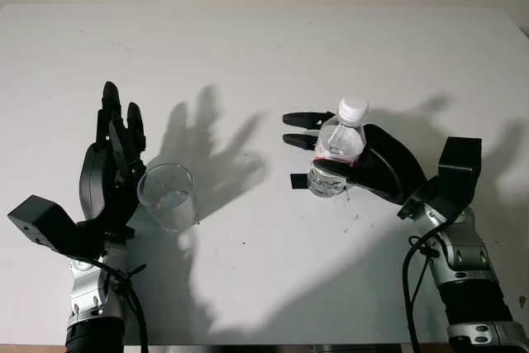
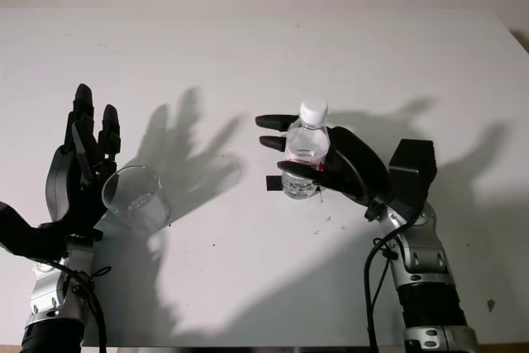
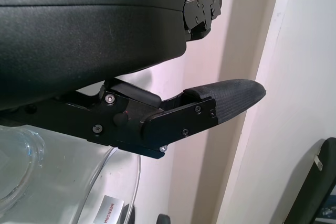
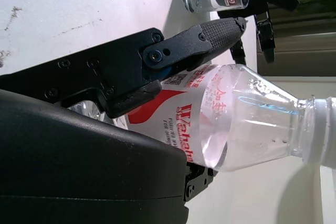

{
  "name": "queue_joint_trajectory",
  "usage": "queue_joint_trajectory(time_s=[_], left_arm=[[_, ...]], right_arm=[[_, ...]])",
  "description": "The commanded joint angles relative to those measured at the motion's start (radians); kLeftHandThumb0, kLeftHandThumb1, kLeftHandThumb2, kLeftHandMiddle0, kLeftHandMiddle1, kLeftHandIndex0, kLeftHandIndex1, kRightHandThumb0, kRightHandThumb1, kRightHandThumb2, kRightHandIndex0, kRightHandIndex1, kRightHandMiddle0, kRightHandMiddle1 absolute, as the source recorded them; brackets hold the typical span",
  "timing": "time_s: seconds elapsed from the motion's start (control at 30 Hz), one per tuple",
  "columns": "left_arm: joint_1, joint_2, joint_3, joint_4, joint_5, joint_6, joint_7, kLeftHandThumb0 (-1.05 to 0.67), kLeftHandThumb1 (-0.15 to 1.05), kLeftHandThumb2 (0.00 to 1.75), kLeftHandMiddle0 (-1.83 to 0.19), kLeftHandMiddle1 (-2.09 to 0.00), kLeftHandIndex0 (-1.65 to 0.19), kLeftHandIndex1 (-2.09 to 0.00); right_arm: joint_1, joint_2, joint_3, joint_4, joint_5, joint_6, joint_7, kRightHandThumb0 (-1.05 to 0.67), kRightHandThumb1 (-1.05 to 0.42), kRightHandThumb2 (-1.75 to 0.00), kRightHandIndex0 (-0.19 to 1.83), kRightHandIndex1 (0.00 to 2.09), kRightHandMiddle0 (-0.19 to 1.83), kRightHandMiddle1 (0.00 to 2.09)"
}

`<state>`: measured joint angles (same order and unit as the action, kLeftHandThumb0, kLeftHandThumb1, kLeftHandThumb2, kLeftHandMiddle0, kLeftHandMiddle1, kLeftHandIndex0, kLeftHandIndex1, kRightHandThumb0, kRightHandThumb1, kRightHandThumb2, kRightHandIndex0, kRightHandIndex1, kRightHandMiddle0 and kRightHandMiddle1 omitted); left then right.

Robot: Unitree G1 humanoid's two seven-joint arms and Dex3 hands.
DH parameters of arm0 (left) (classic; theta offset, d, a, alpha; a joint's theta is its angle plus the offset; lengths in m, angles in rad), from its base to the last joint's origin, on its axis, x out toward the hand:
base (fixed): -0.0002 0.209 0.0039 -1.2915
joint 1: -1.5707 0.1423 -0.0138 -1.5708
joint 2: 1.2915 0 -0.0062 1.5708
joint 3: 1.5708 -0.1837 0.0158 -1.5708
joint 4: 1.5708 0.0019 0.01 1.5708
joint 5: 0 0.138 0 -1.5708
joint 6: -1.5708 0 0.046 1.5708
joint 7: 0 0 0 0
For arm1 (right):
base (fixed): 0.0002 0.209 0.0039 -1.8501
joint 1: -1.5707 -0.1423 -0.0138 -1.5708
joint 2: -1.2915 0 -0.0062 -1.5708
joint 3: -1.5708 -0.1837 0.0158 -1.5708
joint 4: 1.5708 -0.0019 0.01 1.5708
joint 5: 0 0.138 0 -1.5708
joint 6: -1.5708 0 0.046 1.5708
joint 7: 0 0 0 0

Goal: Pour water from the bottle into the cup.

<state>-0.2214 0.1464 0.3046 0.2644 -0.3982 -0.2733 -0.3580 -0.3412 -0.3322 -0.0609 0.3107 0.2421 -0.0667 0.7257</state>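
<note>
A clear plastic water bottle point(image 1: 337, 157) with a white cap and a red label stands near upright at the right of the white table point(image 1: 264, 47). My right hand point(image 1: 299, 151) is opening around the bottle, palm behind it and fingers across its front; the right wrist view shows the bottle point(image 4: 231, 114) close up, with the cap on. A clear glass cup point(image 1: 169, 196) with a little water in its bottom sits at the left. My left hand point(image 1: 122, 134) is open, right beside the cup on its left side. The left wrist view shows the cup point(image 3: 47, 182) under the palm.
The table's front edge point(image 1: 264, 343) runs beneath both forearms. A few small dark specks point(image 1: 355, 221) mark the surface near the bottle.
</note>
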Motion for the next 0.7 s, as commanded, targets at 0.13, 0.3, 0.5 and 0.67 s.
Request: queue_joint_trajectory(time_s=[0.13, 0.3, 0.5, 0.67], left_arm=[[0.028, -0.007, 0.000, 0.022, -0.001, -0.002, -0.005, -0.75, 1.05, 0.71, 0.19, 0.00, 0.19, 0.00], [0.025, -0.008, 0.000, 0.027, -0.004, -0.003, -0.011, -0.75, 1.05, 0.71, 0.19, 0.00, 0.19, 0.00], [0.022, -0.010, 0.000, 0.030, -0.003, 0.000, -0.007, -0.75, 1.05, 0.71, 0.19, 0.00, 0.19, 0.00], [0.022, -0.010, -0.001, 0.026, 0.007, 0.001, 0.007, -0.75, 1.05, 0.72, 0.19, 0.00, 0.19, 0.00]], right_arm=[[0.043, 0.027, -0.044, 0.056, 0.024, -0.101, -0.022, -0.82, -0.98, -0.04, -0.10, 0.01, -0.03, 0.02], [0.065, 0.031, -0.041, 0.047, -0.007, -0.152, -0.076, -0.92, -0.94, -0.04, -0.19, 0.00, -0.18, 0.00], [0.056, 0.049, -0.045, 0.103, -0.010, -0.228, -0.100, -0.96, -0.94, -0.05, -0.19, 0.00, -0.19, 0.00], [0.045, 0.067, -0.048, 0.150, 0.001, -0.292, -0.094, -0.94, -0.94, -0.05, -0.19, 0.00, -0.19, 0.00]])
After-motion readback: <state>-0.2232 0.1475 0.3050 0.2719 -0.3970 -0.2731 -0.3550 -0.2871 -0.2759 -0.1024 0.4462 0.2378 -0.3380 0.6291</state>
